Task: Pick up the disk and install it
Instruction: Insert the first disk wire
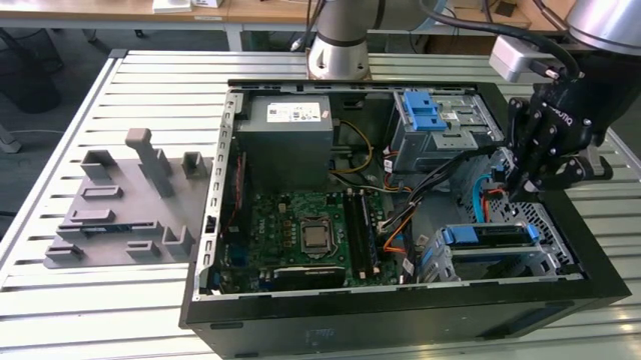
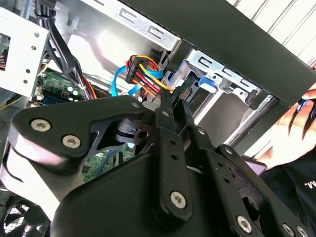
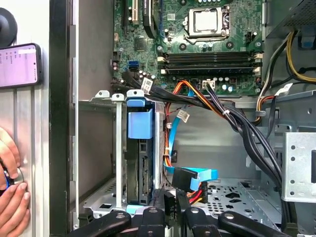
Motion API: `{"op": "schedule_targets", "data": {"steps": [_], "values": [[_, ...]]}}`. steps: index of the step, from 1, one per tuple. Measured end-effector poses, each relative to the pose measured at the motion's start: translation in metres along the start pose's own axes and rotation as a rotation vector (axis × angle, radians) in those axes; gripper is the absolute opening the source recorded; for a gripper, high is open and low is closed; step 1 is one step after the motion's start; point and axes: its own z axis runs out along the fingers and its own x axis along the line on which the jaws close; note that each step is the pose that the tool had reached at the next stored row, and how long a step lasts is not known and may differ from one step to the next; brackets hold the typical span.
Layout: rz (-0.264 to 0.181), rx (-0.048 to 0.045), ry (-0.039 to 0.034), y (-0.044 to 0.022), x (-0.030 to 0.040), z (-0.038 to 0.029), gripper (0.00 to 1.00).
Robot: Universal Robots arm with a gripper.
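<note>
Disk (image 1: 488, 235) with its blue bracket sits slotted on edge in the lower drive cage (image 1: 546, 259) of the open computer case (image 1: 401, 315), its blue tab (image 3: 140, 123) clear in the first wrist view. Gripper (image 1: 526, 196) hangs just above that cage, fingers drawn together and holding nothing, beside the cables (image 3: 197, 180).

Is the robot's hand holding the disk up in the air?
No, in the exterior view the disk sits in the bay inside the computer case, below the hand.
</note>
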Motion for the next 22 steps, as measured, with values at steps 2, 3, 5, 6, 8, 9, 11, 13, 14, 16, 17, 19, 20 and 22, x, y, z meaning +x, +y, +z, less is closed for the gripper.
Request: {"op": "schedule_targets", "data": {"steps": [2, 3, 5, 6, 8, 9, 11, 13, 14, 16, 17, 19, 20, 22], "values": [[0.000, 0.0001, 0.0041, 0.0000, -0.0001, 0.0003, 0.24], [0.000, 0.0001, 0.0049, 0.0000, -0.0001, 0.0005, 0.24], [0.000, 0.0001, 0.0052, 0.0000, -0.0001, 0.0006, 0.16], [0.000, 0.0001, 0.0050, 0.0000, -0.0002, 0.0008, 0.16], [0.000, 0.0002, 0.0027, 0.0000, -0.0002, 0.0014, 0.16], [0.000, 0.0003, -0.0011, 0.0002, -0.0002, 0.0017, 0.16], [0.000, 0.0023, -0.0088, 0.0006, 0.0007, 0.0030, 0.16], [0.001, 0.0076, -0.0104, 0.0022, 0.0036, 0.0045, 0.16], [0.002, 0.0121, -0.0107, 0.0039, 0.0045, 0.0052, 0.16], [0.003, 0.0206, -0.0113, 0.0075, 0.0055, 0.0057, 0.16], [0.003, 0.0221, -0.0119, 0.0085, 0.0059, 0.0060, 0.16], [0.003, 0.0224, -0.0149, 0.0094, 0.0076, 0.0073, 0.16], [0.003, 0.0225, -0.0177, 0.0096, 0.0090, 0.0085, 0.16], [0.003, 0.0223, -0.0267, 0.0103, 0.0128, 0.0110, 0.16]]}}
